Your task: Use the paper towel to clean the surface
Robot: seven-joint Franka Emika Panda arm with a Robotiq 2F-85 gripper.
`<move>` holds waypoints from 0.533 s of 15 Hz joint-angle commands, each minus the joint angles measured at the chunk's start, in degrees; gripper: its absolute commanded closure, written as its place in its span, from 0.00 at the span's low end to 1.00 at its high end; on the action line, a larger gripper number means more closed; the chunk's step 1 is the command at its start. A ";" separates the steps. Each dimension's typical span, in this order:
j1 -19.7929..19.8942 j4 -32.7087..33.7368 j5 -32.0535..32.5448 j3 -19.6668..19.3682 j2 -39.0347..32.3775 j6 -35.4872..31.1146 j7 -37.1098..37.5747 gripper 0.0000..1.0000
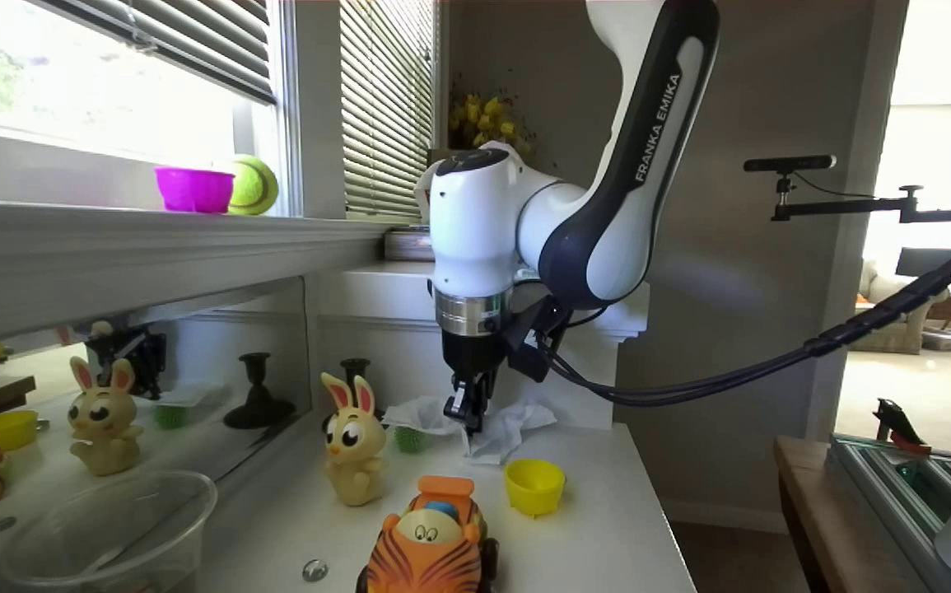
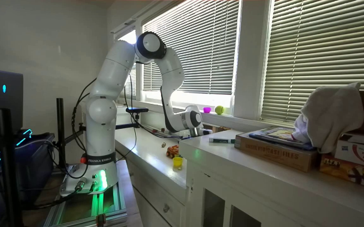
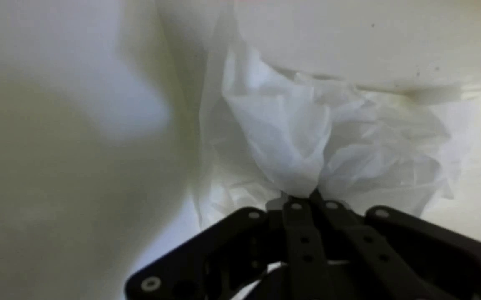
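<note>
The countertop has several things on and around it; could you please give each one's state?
Paper towel: crumpled, gripped
Tool: closed on it
Rabbit toy: standing upright
Tiger car: on its wheels
Yellow bowl: right way up
Clear container: open at the top
Middle blind: partly raised
Base light: glowing green

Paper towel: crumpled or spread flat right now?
Crumpled. In the wrist view the paper towel shows raised, irregular folds, bunched up at the closed gripper.
</note>
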State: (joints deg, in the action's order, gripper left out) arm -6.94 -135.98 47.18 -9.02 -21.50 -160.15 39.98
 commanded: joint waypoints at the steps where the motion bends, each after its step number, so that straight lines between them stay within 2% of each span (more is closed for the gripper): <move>1: -0.40 3.08 2.72 -0.84 -2.24 -2.03 -0.41 1.00; 8: -2.19 7.61 5.65 -1.90 -4.80 -4.16 0.92 1.00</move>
State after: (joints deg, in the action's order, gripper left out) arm -8.37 -131.82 49.82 -9.55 -23.83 -162.44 40.33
